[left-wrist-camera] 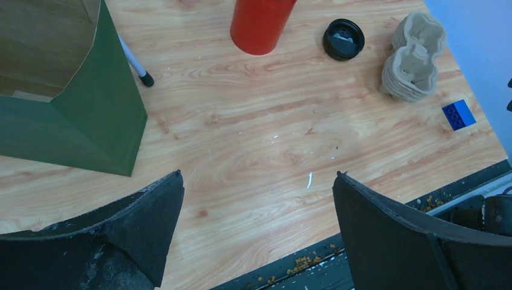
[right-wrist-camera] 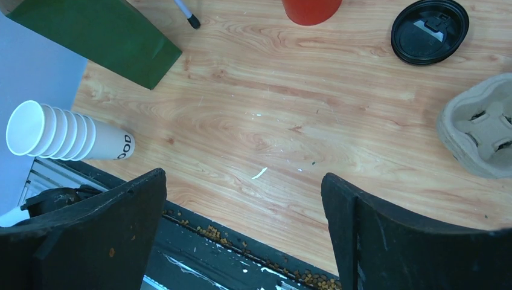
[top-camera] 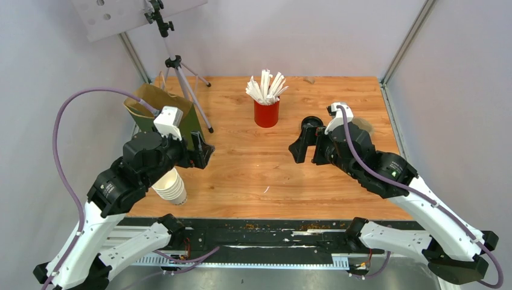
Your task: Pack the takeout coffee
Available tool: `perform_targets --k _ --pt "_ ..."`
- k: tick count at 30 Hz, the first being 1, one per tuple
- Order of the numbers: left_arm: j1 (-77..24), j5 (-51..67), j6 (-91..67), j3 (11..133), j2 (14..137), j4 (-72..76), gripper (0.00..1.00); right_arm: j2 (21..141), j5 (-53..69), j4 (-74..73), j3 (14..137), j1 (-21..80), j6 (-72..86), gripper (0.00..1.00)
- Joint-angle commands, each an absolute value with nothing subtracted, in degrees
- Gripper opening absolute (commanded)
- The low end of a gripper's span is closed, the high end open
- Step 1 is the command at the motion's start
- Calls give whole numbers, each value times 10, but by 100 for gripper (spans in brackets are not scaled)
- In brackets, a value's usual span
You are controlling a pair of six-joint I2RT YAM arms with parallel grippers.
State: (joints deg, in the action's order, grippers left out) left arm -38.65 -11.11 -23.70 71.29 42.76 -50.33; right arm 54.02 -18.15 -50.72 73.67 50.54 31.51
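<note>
Left end effector (left-wrist-camera: 256, 181) is hanging over the 8 o'clock part of the tabletop (top-camera: 253, 175), jaws spread as wide as they go, gripping nothing, touching nothing. Right end effector (right-wrist-camera: 243, 178) is hovering at about 3 o'clock, jaws equally wide, also empty; only bare wood is showing between its fingers.

Nearest the arms, a stack of white paper cups (top-camera: 171, 187) is lying on its side at 7 o'clock by the front edge, partly under the left arm. Green paper bag (left-wrist-camera: 90, 121) is standing open at 10 o'clock. Black takeout cup lid is lying on the tabletop at 2 o'clock, just beyond the right end effector and apart from it. Only the lid is there, with no cup under it. Red cup (top-camera: 266, 113) of white sticks (top-camera: 265, 87) is standing at 12 o'clock, with a tripod (top-camera: 181, 78) at 11 o'clock behind the bag.

The wrist views are showing pulp cup carriers (left-wrist-camera: 413, 63) at 3 o'clock of the lid; the top view is hiding them behind the right arm. Only the left wrist view is catching a blue brick (left-wrist-camera: 458, 115) near the carriers. The right wrist view is showing the cup stack's open mouths and crumbs (right-wrist-camera: 208, 232) along the front rail.
</note>
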Motion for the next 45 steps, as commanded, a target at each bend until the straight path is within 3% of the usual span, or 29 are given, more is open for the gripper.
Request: perform_targets --k 1,7,22,27,31,38,45 --pt "-390 -122 -239 710 424 -482 100 541 -192 -503 729 508 329 100" --pt "-389 -156 -248 715 429 -505 100 529 -191 -497 723 508 335 100" --pt "-389 -461 -451 801 473 -734 100 494 -203 -499 686 508 325 100" --pt "-353 -478 -447 819 498 -785 98 484 -204 -502 679 508 322 100" --pt "-301 -472 -438 811 504 -812 93 476 -201 -502 673 508 324 100" --pt "-232 -429 -432 736 485 -812 68 465 -200 -506 662 507 333 100" --pt "-219 -454 -514 684 449 -845 65 455 -200 -512 658 508 335 100"
